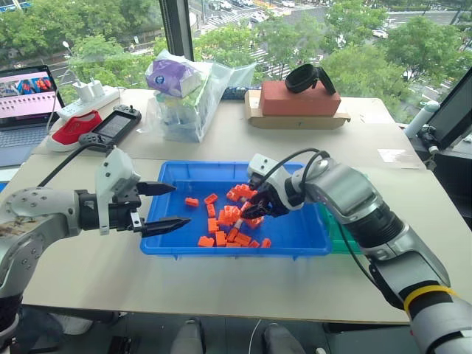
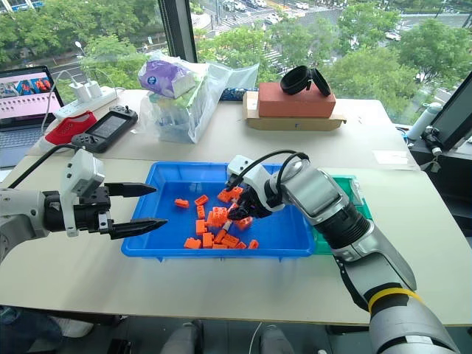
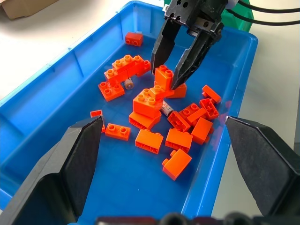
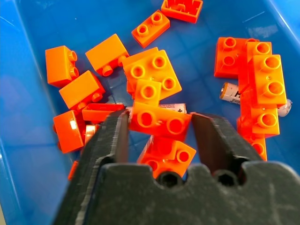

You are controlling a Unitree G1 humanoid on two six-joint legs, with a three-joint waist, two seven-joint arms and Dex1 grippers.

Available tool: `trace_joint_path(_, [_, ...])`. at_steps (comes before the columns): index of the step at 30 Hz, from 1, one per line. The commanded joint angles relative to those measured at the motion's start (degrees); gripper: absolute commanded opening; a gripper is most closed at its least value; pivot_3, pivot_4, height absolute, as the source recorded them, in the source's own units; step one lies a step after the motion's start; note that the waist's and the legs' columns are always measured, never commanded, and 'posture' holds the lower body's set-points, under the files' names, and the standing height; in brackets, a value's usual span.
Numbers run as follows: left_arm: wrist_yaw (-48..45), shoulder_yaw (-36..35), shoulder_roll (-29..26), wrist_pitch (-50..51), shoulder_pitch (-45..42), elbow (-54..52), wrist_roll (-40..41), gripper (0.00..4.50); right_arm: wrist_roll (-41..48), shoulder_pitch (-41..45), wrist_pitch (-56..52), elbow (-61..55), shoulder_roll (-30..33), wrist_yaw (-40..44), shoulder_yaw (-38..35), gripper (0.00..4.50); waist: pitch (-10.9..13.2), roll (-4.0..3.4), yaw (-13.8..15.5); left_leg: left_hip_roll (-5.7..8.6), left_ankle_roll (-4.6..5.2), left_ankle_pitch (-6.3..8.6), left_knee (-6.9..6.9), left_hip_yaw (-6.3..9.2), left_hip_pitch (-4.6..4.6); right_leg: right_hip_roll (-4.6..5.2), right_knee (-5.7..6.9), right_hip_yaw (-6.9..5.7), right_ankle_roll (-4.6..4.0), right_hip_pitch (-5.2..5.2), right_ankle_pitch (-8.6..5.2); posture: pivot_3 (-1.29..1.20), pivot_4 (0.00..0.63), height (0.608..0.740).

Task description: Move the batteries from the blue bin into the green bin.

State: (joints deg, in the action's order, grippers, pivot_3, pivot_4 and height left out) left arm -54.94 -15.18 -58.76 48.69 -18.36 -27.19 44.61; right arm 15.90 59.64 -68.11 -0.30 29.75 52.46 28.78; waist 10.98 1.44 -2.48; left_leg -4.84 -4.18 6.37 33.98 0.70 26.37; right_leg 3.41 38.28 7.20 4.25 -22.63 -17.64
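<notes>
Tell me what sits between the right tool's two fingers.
In the right wrist view an orange brick sits between the right tool's fingers; a battery lies just behind it, in the blue bin.

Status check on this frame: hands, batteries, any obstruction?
Right hand down in blue bin, pinching an orange brick. Left hand open at rim. Batteries buried among bricks.

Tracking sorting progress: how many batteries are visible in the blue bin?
2, possibly more buried. One small silver-grey battery lies beside the right-hand orange brick stack; another peeks out under the central bricks, ahead of the right gripper's fingers.
</notes>
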Motion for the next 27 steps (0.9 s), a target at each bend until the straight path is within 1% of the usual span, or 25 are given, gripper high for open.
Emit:
trace_joint_path(1, [-0.3, -0.6, -1.0, -0.7, -0.9, -0.9, 0.2, 4.50, -0.1, 0.6, 0.6, -0.9, 0.1, -0.1, -0.7, 1.43, 0.0, 0.00, 0.0, 0.00, 0.00, 0.00, 0.00, 0.00, 0.00, 0.00, 0.00, 0.00, 0.00, 0.00, 0.00, 0.00, 0.150, 0.739])
trace_joint_path(4, [-0.4, -0.5, -1.0, -0.8, -1.1, -0.5, 0.1, 4.50, 1.5, 1.0, 0.9, -2.5, 0.7, 1.3, -2.5, 1.43, 0.0, 0.00, 0.0, 0.00, 0.00, 0.00, 0.00, 0.00, 0.00, 0.00, 0.00, 0.00, 0.00, 0.00, 0.00, 0.00, 0.150, 0.739])
trace_joint_path(6, [-0.5, -0.4, -1.0, -0.8, -1.2, -0.4, 0.1, 4.50, 3.5, 1.6, 0.2, -4.6, 2.3, 3.2, -4.4, 1.43, 0.0, 0.00, 0.0, 0.00, 0.00, 0.00, 0.00, 0.00, 0.00, 0.00, 0.00, 0.00, 0.00, 0.00, 0.00, 0.00, 0.150, 0.739])
trace_joint_path(9, [-0.6, -0.3, -1.0, -0.9, -1.3, -0.2, 0.0, 4.50, 5.2, 2.9, -0.5, -4.3, 4.1, 4.5, -7.4, 1.43, 0.0, 0.00, 0.1, 0.00, 0.00, 0.00, -0.01, 0.00, 0.01, 0.00, -0.02, 0.00, 0.00, 0.00, 0.00, 0.00, 0.150, 0.739])
trace_joint_path(12, [-0.7, -0.2, -1.0, -1.0, -1.4, -0.2, -0.1, 4.50, 5.0, 3.8, 1.5, -2.5, 8.8, 6.5, -9.2, 1.43, 0.0, 0.00, 0.1, 0.00, 0.00, 0.00, -0.01, 0.00, 0.01, 0.01, -0.02, -0.01, 0.00, 0.00, 0.00, 0.00, 0.150, 0.739])
trace_joint_path(16, [-0.8, 0.7, -0.9, -1.1, -2.4, 0.1, -0.2, 4.50, 1.7, 3.3, 8.3, -0.5, 16.8, 10.4, -7.3, 1.43, 0.0, 0.00, 0.3, 0.01, 0.00, 0.00, -0.02, 0.00, 0.02, 0.02, -0.14, -0.02, -0.01, 0.03, -0.01, 0.00, 0.150, 0.739])
trace_joint_path(20, [-1.2, 1.8, -0.7, -1.5, -3.5, 0.7, -0.7, 4.50, -2.9, 2.4, 15.2, 2.8, 20.0, 12.1, -4.9, 1.43, 0.0, 0.00, -0.2, 0.01, 0.00, 0.00, -0.04, 0.00, 0.02, 0.02, -0.14, -0.01, -0.02, -0.01, -0.01, 0.00, 0.150, 0.739])
trace_joint_path(23, [-1.6, 2.2, -0.8, -1.6, -3.9, 0.9, -0.9, 4.50, -4.8, 1.7, 17.7, 3.3, 20.8, 13.2, -4.3, 1.43, 0.0, 0.00, -0.3, 0.00, 0.00, 0.00, -0.05, 0.00, 0.01, 0.00, -0.09, 0.00, -0.03, -0.04, -0.01, 0.00, 0.150, 0.739])
trace_joint_path(27, [-1.8, 2.4, -0.8, -1.5, -4.0, 0.8, -0.9, 4.50, -6.0, 0.2, 18.2, 2.6, 20.8, 14.2, -3.9, 1.43, 0.0, 0.00, 0.0, 0.01, 0.00, 0.00, -0.05, 0.00, 0.02, 0.01, -0.11, 0.01, -0.03, -0.02, -0.01, 0.00, 0.150, 0.739])
